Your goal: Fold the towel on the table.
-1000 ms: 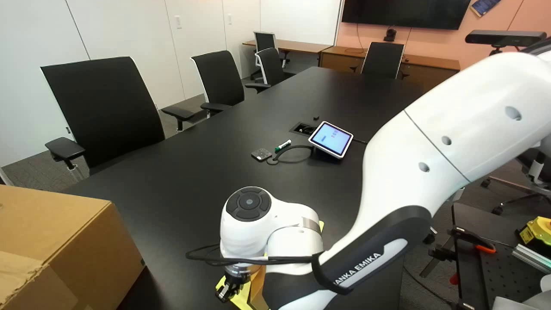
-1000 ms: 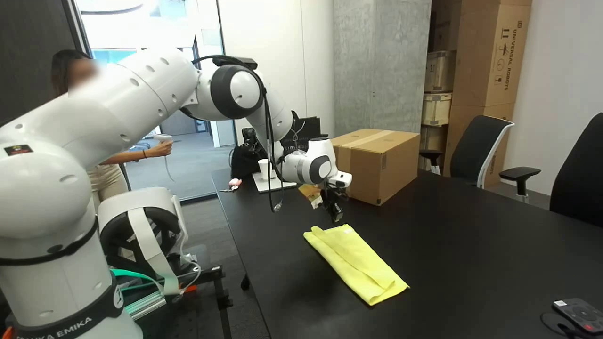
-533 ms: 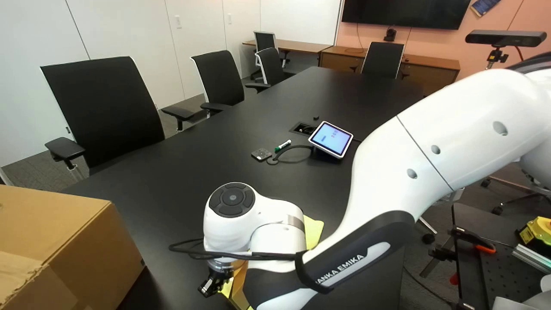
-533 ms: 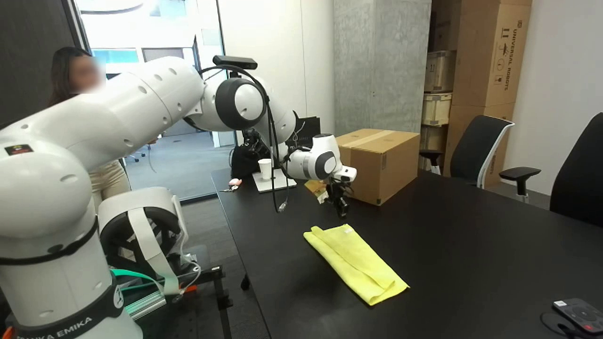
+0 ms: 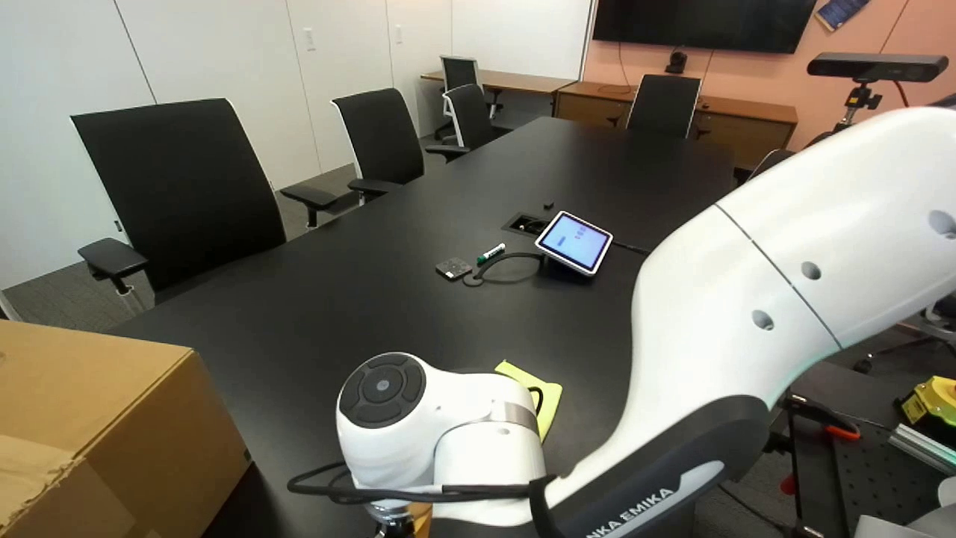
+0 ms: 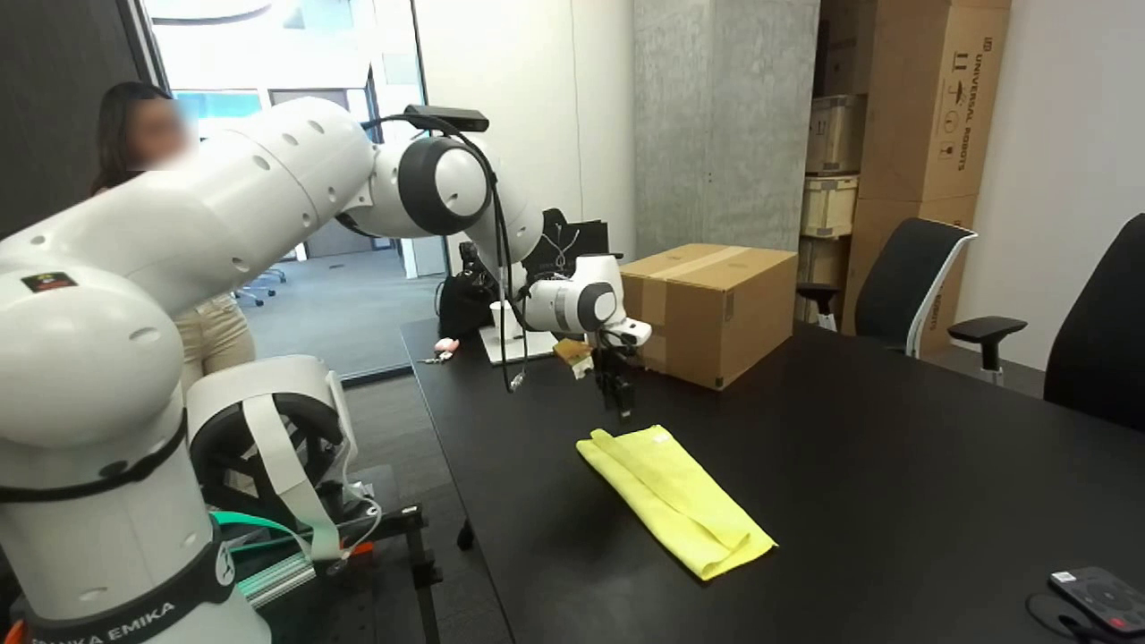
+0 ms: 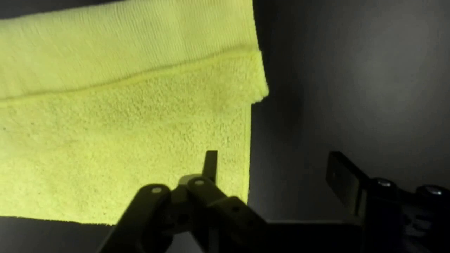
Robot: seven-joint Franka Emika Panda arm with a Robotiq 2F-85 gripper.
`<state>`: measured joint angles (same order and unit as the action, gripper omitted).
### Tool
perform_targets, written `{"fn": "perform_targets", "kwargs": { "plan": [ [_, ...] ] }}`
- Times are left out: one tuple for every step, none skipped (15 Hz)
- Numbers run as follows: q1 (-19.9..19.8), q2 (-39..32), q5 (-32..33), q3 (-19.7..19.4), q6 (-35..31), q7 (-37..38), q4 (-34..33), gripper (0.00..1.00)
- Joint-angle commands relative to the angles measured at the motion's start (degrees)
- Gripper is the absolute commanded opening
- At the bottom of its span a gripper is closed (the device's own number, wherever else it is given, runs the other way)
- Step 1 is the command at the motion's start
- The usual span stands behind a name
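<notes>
The yellow towel lies on the black table, folded over lengthwise into a long strip, with the upper layer's edge running along it. In both exterior views the towel rests flat, though the arm covers most of the towel in an exterior view. My gripper is open with nothing between its fingers. From the wrist, its left finger overlaps the towel near one short end and its right finger is over bare table. In an exterior view the gripper hangs above the table just beyond the towel's far end.
A cardboard box stands close behind the gripper. A white slab with a paper cup and a pink item lie near the table edge. A tablet, a marker and a remote are on the table; office chairs line it.
The gripper first shifted towards the box, then came back the other way. Its fingers, close together before, have spread apart. The towel lies as it did.
</notes>
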<state>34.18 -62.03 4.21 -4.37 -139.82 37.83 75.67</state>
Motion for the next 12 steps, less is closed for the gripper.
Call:
{"fn": "perform_targets", "kwargs": {
  "plan": [
    [0.61,9.78,-0.98,1.3,0.53,0.68,13.55,1.0],
    [0.26,12.01,-1.27,1.88,1.16,0.41,16.26,1.0],
    [-0.12,13.81,-0.98,2.44,1.68,1.19,18.63,1.0],
    [-0.3,15.83,-1.05,2.65,1.96,1.65,21.32,1.0],
    [-0.61,17.9,-1.3,2.84,2.02,2.54,24.03,1.0],
    [-0.97,20.19,-1.48,3.03,1.91,3.21,26.82,1.0],
    [-1.37,22.48,-1.56,3.11,2.1,3.74,29.59,1.0],
    [-1.87,24.87,-1.82,3.24,1.22,4.6,32.56,1.0],
    [-2.35,27.28,-1.69,3.38,1.3,4.87,35.34,1.0],
    [-2.71,29.69,-1.34,3.23,0.94,5.68,38.14,1.0],
    [-3.06,32.28,-0.72,2.92,0.76,6.55,41.13,1.0],
    [-3.59,34.83,-0.27,2.72,0.75,7.49,44.06,1.0]
  ]
}}
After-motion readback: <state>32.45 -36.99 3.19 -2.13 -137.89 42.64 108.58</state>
